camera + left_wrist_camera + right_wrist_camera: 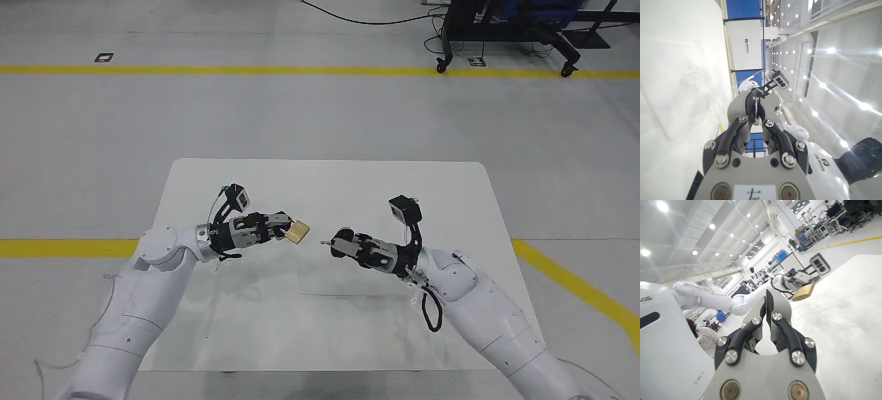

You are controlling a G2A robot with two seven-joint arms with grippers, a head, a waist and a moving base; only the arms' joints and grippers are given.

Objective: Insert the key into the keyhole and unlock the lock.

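In the top view my left gripper (283, 229) is held above the white table (330, 340), shut on a brass padlock (298, 232) whose body points toward the right arm. In the left wrist view the fingers (745, 106) clamp the metal shackle (755, 111), and the lock body is hidden behind them. My right gripper (338, 243) faces the lock across a small gap, shut, with a thin key tip (323, 243) sticking out. From the right wrist, the right gripper (766, 294) has its pads pressed together, and the padlock (803, 292) hangs beyond them with its keyhole face turned this way.
The table edge (165, 300) runs close under both arms. Yellow floor lines (300, 70) cross behind the table, and a dark wheeled cart (510, 30) stands far back right. The right arm's wrist camera (780, 81) shows past the left fingers.
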